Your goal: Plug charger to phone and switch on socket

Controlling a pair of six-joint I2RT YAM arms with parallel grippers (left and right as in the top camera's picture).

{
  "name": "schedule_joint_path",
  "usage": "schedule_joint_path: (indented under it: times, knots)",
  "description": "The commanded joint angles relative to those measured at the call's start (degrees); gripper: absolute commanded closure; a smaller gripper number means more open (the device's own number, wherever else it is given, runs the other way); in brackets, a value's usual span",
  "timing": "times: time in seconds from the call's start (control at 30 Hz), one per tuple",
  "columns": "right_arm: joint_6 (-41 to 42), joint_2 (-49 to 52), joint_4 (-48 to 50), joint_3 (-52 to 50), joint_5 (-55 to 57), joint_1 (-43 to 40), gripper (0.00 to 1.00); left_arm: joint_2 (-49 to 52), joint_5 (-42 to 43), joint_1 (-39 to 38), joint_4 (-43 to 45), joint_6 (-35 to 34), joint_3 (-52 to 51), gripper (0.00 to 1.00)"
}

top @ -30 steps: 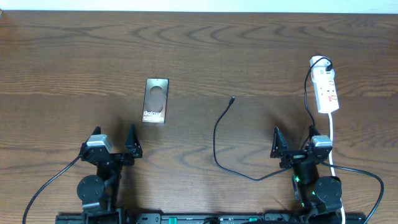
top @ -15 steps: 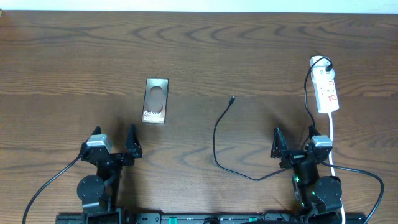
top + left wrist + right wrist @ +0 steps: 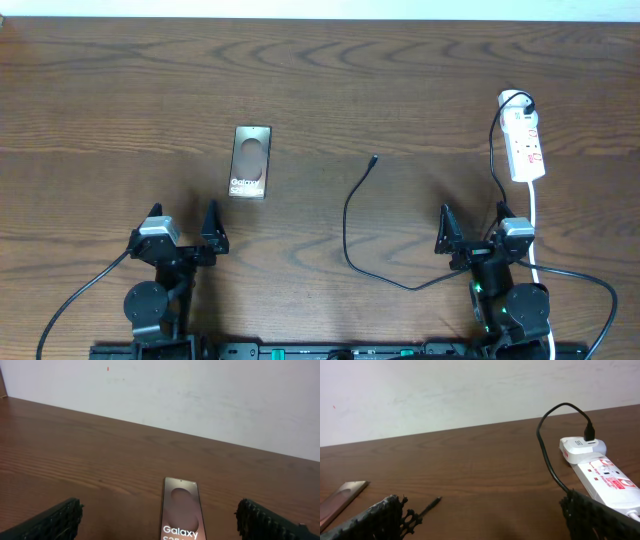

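The phone [image 3: 250, 161] lies flat on the wooden table, left of centre, its screen up; in the left wrist view the phone [image 3: 180, 509] sits straight ahead between the fingers. The charger cable [image 3: 352, 215] curves across the middle, its small plug [image 3: 374, 158] free on the wood; the plug [image 3: 433, 503] shows near the right wrist's left finger. The socket [image 3: 525, 143] is a white power strip at the far right, and the socket [image 3: 602, 475] carries a white adapter with the black cable in it. My left gripper [image 3: 182, 228] and right gripper [image 3: 474, 228] stand open and empty near the front edge.
The strip's white cord [image 3: 535, 225] runs down past the right arm. Thick black arm cables [image 3: 75, 300] loop at the front corners. A pale wall [image 3: 200, 395] rises behind the table's far edge.
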Motion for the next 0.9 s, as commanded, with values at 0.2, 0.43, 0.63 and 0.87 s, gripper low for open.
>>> schedule_joint_path:
  times: [0.2, 0.43, 0.63, 0.87]
  knots:
    - [-0.39, -0.37, -0.09, -0.26, 0.66, -0.28, 0.01, -0.35, 0.57, 0.20, -2.45, -0.28, -0.68, 0.02]
    - [-0.39, -0.37, -0.09, -0.26, 0.68, -0.28, 0.01, -0.35, 0.57, 0.20, -2.45, -0.28, -0.68, 0.02]
    - [-0.39, -0.37, -0.09, -0.26, 0.68, -0.28, 0.01, -0.35, 0.57, 0.20, -2.45, -0.28, -0.68, 0.02]
    - [-0.39, -0.37, -0.07, -0.26, 0.68, -0.28, 0.01, -0.35, 0.57, 0.20, -2.45, -0.28, -0.68, 0.02]
